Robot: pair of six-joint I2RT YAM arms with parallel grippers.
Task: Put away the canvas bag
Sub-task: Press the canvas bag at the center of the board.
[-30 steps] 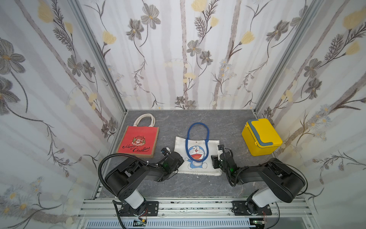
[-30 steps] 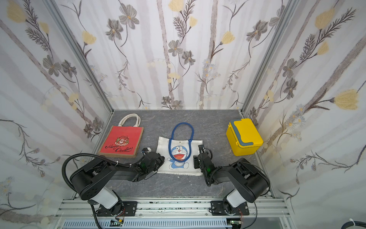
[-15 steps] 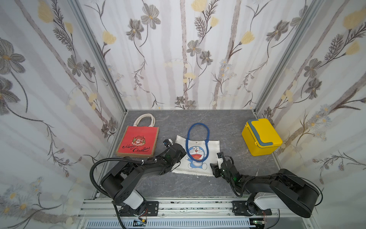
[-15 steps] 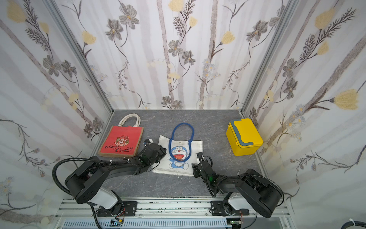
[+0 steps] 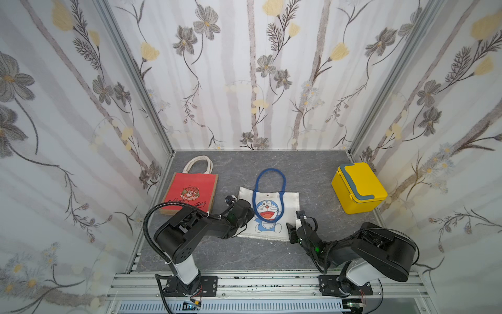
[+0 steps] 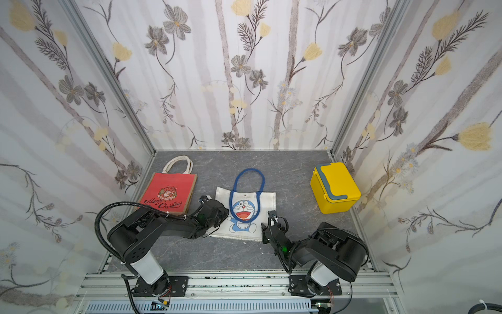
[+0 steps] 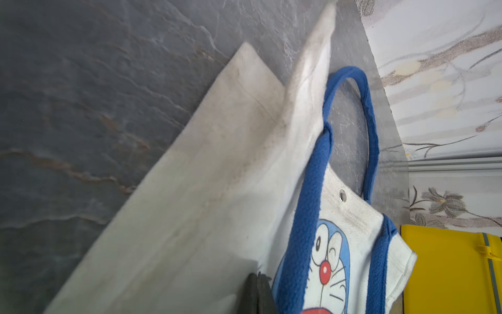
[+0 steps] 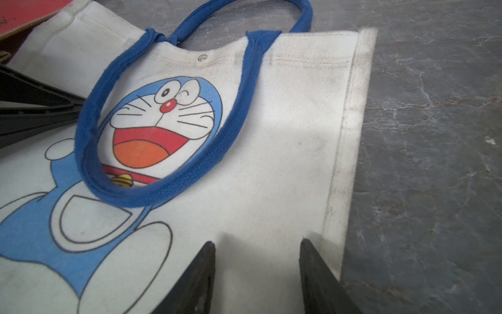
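Top views are both showing the left arm (image 5: 190, 231) and the right arm (image 5: 380, 244) bolted to a metal rail (image 5: 271, 281) at the near edge of the grey table (image 5: 312, 174). Each black arm is bending low and reaching forward, almost lying along the tabletop. The right gripper (image 5: 294, 220) is hanging just over the near right corner of the canvas bag (image 5: 288, 204). In the right wrist view its two black fingers (image 8: 203, 266) are standing apart with white cloth lying between them. The left gripper (image 5: 245, 214) is sitting at the bag's left edge. In the left wrist view its fingers (image 7: 256, 291) are squeezing together on the cloth, and that side is standing up in a fold. The bag is lying in the middle of the table, soft and a bit grubby, with a blue cartoon cat and a round blue handle (image 5: 269, 170) pointing away. A flat red bag (image 5: 191, 190) is lying just left of it. A hard yellow box (image 5: 358, 187) is sitting well apart on the right, by the wall. Bare stone-looking table is stretching behind the bag to the flowery walls (image 5: 252, 81).
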